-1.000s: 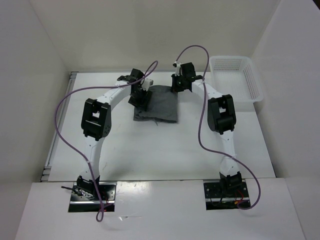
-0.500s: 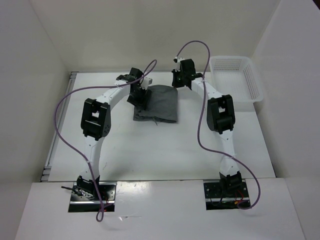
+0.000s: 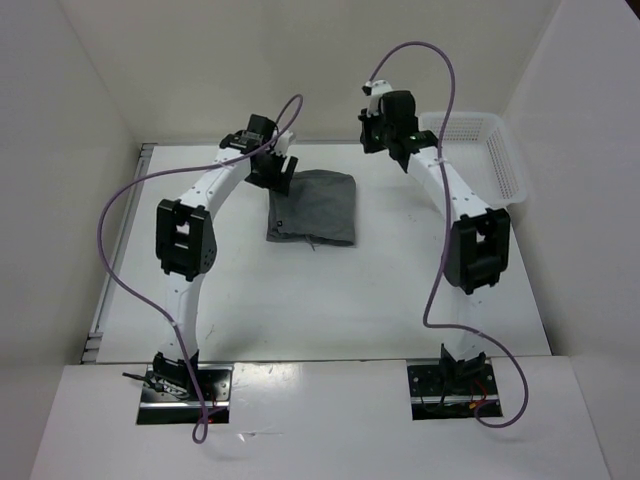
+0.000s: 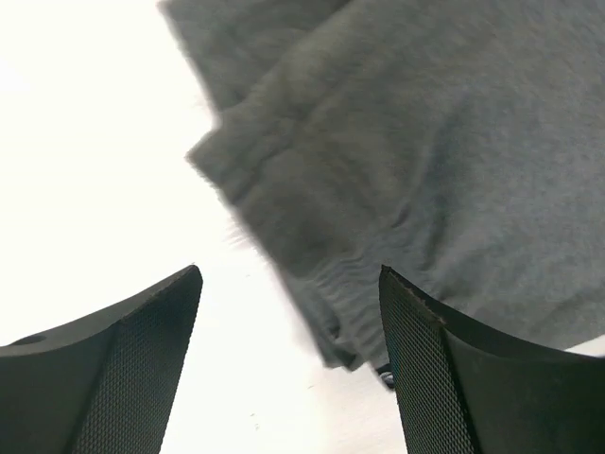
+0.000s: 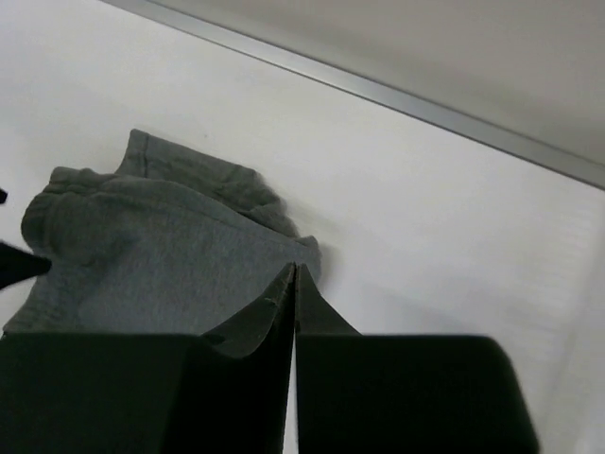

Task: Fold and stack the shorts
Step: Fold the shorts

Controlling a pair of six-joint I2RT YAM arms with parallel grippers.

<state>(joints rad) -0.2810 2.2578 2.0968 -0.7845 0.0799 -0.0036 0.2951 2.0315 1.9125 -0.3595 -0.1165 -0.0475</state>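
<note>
The left pincer (image 4: 288, 279) is wide open and empty, with the folded grey shorts (image 4: 425, 142) just under it. The right pincer (image 5: 293, 274) is shut, empty.

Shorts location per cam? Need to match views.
Top external: shorts folded, centred in the table's far half.
Left wrist: shorts fill the upper right.
Right wrist: shorts in the left half, mid-height.
Shared landmark: white table around them.

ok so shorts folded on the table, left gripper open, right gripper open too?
No, the right gripper is shut, its jaws pressed together in the right wrist view. The shorts are folded on the table and the left gripper is open.
</note>
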